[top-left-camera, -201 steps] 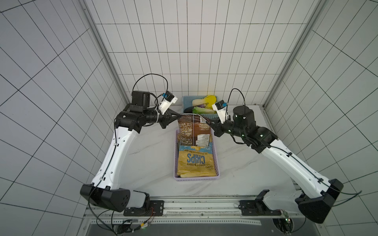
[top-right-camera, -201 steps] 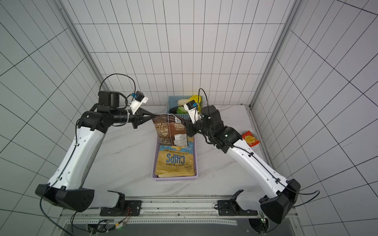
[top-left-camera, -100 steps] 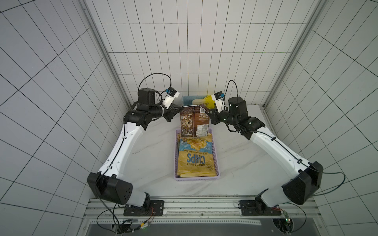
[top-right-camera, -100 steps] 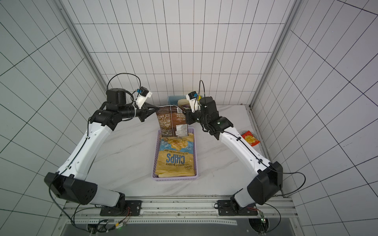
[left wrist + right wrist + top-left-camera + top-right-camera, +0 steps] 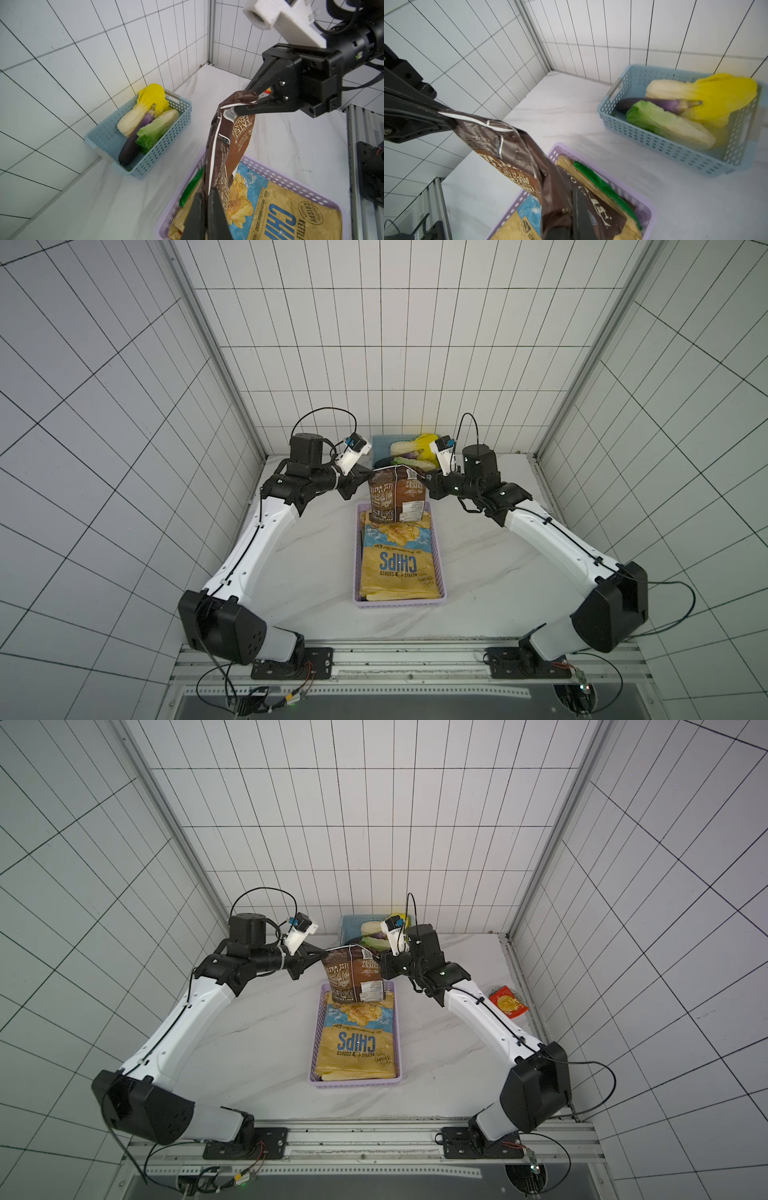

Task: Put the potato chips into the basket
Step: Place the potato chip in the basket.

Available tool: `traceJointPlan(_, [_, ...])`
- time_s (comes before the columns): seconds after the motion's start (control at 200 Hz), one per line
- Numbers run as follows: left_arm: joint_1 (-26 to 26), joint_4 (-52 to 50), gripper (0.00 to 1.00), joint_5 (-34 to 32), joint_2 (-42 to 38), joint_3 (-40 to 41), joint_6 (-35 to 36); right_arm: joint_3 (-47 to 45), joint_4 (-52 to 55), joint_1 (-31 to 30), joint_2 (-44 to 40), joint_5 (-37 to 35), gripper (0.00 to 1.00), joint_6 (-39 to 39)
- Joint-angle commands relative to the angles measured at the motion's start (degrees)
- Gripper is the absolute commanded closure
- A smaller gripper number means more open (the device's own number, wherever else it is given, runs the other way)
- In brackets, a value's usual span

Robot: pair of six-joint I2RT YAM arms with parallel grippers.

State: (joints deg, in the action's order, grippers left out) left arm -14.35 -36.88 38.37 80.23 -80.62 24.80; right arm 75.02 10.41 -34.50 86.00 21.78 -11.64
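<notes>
Two tools share one load. The left tool (image 5: 369,474) is pinched tight on one upper corner of the dark brown bag (image 5: 395,497), and the right tool (image 5: 426,481) is clamped just as narrowly on the opposite upper corner. In both wrist views the jaws show no gap beyond the crumpled foil between them.

The bag hangs upright from its stretched top edge, over the far end of the lilac basket (image 5: 399,604). In both top views its lower edge overlaps the far end of what already lies in that basket. Whether it touches anything there, I cannot tell.

Inside the lilac basket the tan CHIPS bag (image 5: 398,568) lies flat and face up, filling nearly its whole length, with its blue label toward the far end. A green bag (image 5: 190,187) peeks out from beneath it at the far end, and more tan edges show lower in the stack.

Just beyond the far end of the lilac basket stands the light blue basket (image 5: 166,143). It is apart from the lilac one and holds toy vegetables (image 5: 145,124): a yellow-leaved cabbage, a green one and a purple eggplant.

Well apart from the lilac basket, on the right arm's side, a small red packet (image 5: 508,1003) lies on the table (image 5: 316,556), visible in a top view and partly in the left wrist view.

Both arms reach in from either side of the lilac basket, with their wrists level at the bag's top.
</notes>
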Motion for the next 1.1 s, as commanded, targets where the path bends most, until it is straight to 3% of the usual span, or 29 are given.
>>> traceJointPlan(0.0, [-0.24, -2.58, 1.0, -0.77, -4.58, 5.06, 5.35, -5.71, -0.02, 1.18, -3.75, 0.37, 1.0, -1.52])
traceJointPlan(0.135, [-0.58, -6.93, 1.0, 1.36, -7.87, 8.83, 8.17, -11.69, 0.69, 0.89, -7.95, 2.16, 1.0, -2.33])
traceJointPlan(0.485, [-4.81, -29.28, 1.0, 4.79, -9.83, 13.97, 22.59, -21.23, 6.88, -3.52, -14.66, 4.84, 1.0, -2.32])
traceJointPlan(0.545, [-5.71, -31.61, 0.92, 4.48, -9.83, 15.47, 24.11, -22.29, 8.34, -4.03, -15.57, 5.0, 1.0, -2.51])
traceJointPlan(0.6, [-6.03, -32.75, 0.84, 4.51, -9.83, 16.86, 24.66, -23.04, 9.97, -4.26, -16.64, 5.03, 0.91, -2.6])
traceJointPlan(0.65, [-6.04, -33.37, 0.66, 4.6, -9.82, 18.03, 24.64, -23.51, 12.1, -4.35, -17.77, 4.68, 0.79, -2.6])
traceJointPlan(0.76, [-6.04, -36.89, 0.37, 6.04, -9.91, 19.19, 25.44, -23.21, 19.82, -4.18, -20.96, 0.65, 0.62, -1.49])
traceJointPlan(0.905, [-6.0, -44.7, 0.21, 5.59, -9.77, 15.8, 27.73, -22.19, 27.26, -3.74, -27.27, -4.01, 0.39, -0.3])
traceJointPlan(1.094, [-1.19, -50.75, 0.18, 9.15, -8.99, 7.91, 30.42, -19.69, 31.34, -2.57, -33.94, -6.91, 0.28, 2.14])
